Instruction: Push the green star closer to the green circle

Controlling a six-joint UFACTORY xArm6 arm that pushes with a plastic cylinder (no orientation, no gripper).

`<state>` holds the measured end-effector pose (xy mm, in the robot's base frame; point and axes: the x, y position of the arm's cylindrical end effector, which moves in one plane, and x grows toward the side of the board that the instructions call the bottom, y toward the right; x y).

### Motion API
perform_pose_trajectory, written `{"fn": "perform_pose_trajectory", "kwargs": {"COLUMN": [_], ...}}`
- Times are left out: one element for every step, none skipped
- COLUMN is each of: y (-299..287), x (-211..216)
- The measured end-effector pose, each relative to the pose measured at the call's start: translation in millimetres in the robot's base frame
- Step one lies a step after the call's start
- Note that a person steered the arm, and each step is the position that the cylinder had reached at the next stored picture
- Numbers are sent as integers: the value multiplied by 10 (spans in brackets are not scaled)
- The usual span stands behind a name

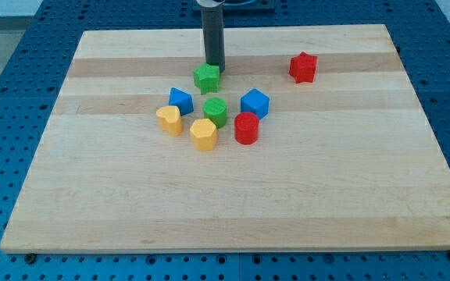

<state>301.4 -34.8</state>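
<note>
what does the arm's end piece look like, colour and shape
It ends in a straight, dark grey to black round rod, plain and smooth, with no markings. A paler metallic collar sits where it leaves the view's top, with dark cable behind it. My tip is blunt, at the view's-top edge of the green star.

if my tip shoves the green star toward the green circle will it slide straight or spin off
The green star looks squat and flat-bottomed, so it will probably slide, not tip or roll. My tip sits at its upper right edge, off-centre, so it may well rotate or veer left. It looks small and rigid, likely light, and the wooden board looks smooth. The green circle lies just below.
</note>
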Motion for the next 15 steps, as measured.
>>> {"fn": "perform_pose_trajectory", "kwargs": {"y": [-103, -310, -457, -466, -466, -464, -438, -356, -234, -204, -175, -164, -164, -164, -145], "x": [-138, -154, -115, 1, 57, 63, 64, 64, 64, 86, 133, 150, 217, 219, 116]}}
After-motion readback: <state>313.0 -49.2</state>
